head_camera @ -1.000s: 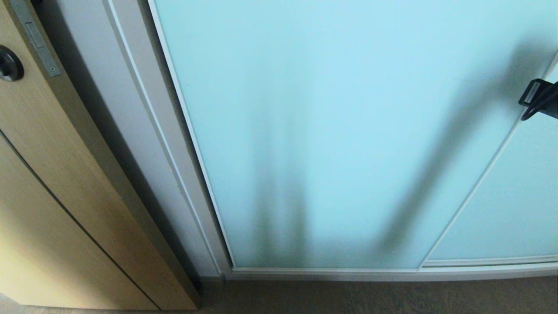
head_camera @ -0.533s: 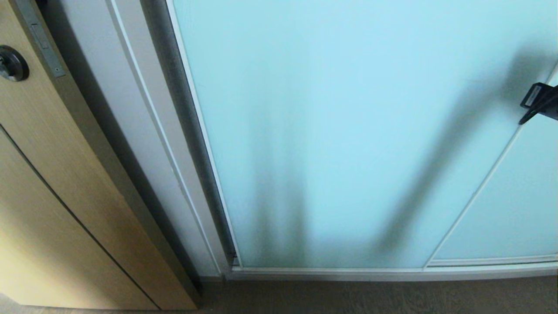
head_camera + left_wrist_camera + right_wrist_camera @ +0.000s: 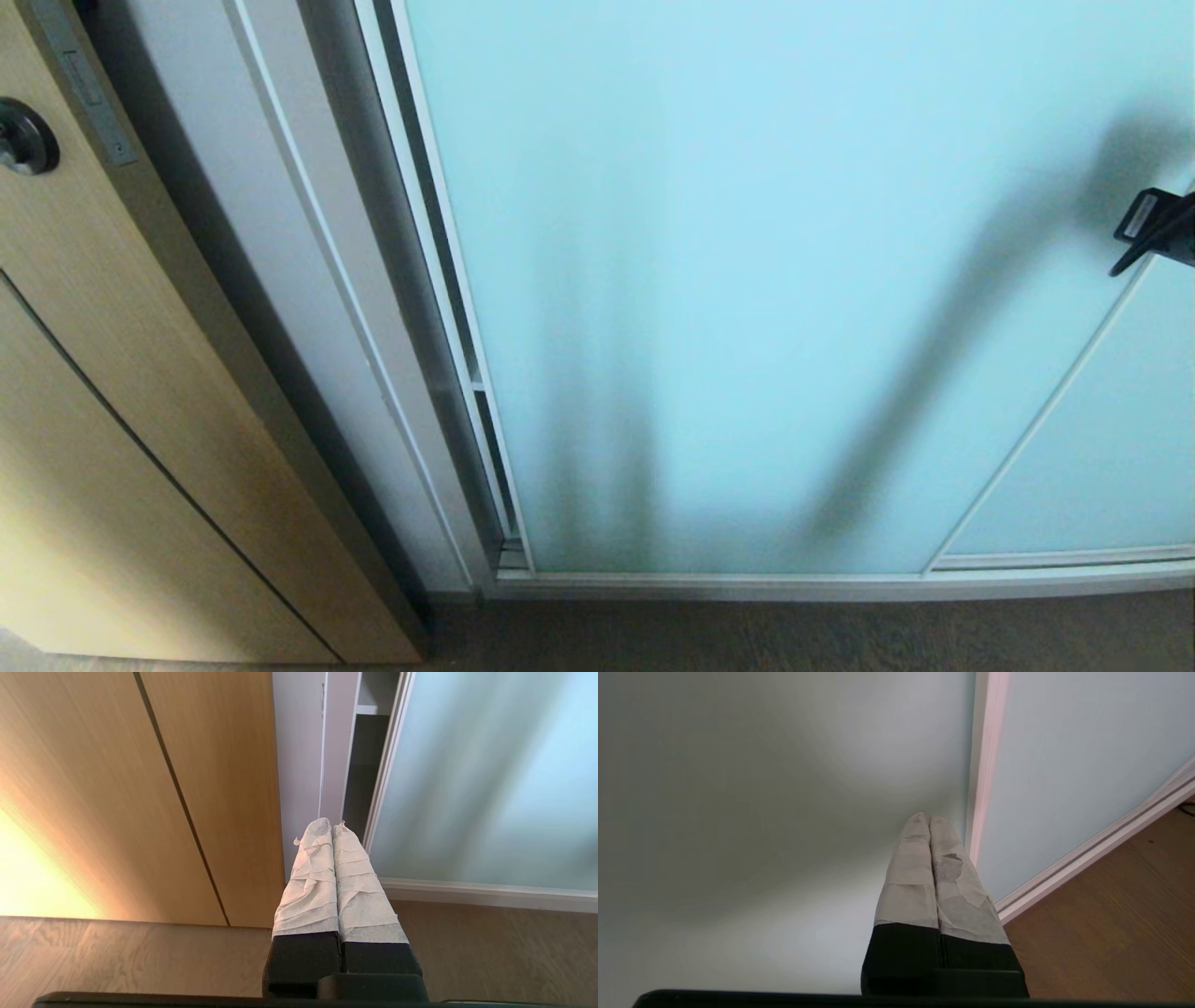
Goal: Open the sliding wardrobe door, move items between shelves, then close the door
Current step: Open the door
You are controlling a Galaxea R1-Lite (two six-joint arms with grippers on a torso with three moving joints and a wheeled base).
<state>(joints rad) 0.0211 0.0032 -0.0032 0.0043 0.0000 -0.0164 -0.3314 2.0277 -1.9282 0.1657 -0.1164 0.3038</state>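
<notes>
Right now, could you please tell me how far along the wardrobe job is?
Barely started. The sliding wardrobe door is cracked open, with a narrow gap showing a shelf edge. The right pincer, shut, presses near the door's right frame. Left: finish opening, move the items, close. The left pincer hangs idle.

The wood-grain floor (image 3: 822, 639) runs along the foot of the wardrobe, with the silver-white bottom track (image 3: 840, 586) lying on it. Through the narrow gap at the wardrobe's left side, the edge of a white shelf (image 3: 477, 384) shows, spanning inward from the white side wall (image 3: 392, 308). What rests on that shelf cannot be seen.
</notes>
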